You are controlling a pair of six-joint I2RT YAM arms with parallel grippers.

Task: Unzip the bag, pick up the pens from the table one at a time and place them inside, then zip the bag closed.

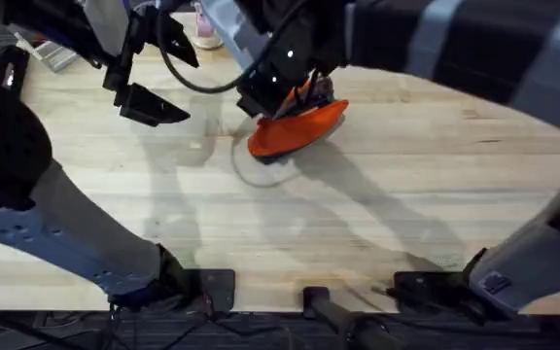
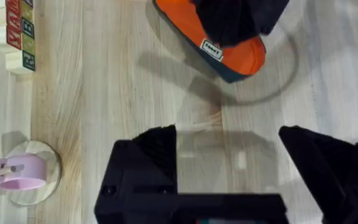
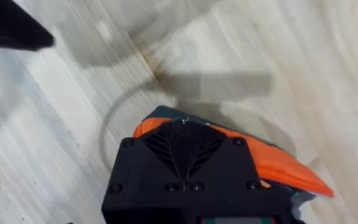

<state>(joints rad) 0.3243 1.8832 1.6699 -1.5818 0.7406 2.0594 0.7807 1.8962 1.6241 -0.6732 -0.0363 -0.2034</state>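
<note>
The soft orange pencil pouch with its dark navy underside [image 1: 295,131] sits toward the far middle of the light wooden plank tabletop [image 1: 377,224], one end raised off the wood and casting a shadow beneath. A small white label [image 2: 211,50] shows on its orange flank. The right arm's black two-finger gripper [image 1: 295,92] is right on top of it, pressed into the fabric; those jaws are clamped shut on it. The left arm's black gripper [image 1: 149,102] hovers beside it over bare wood, jaws spread wide, gripping nothing. A pink tape dispenser [image 2: 17,173] rests near lettered wooden blocks [image 2: 20,31].
</note>
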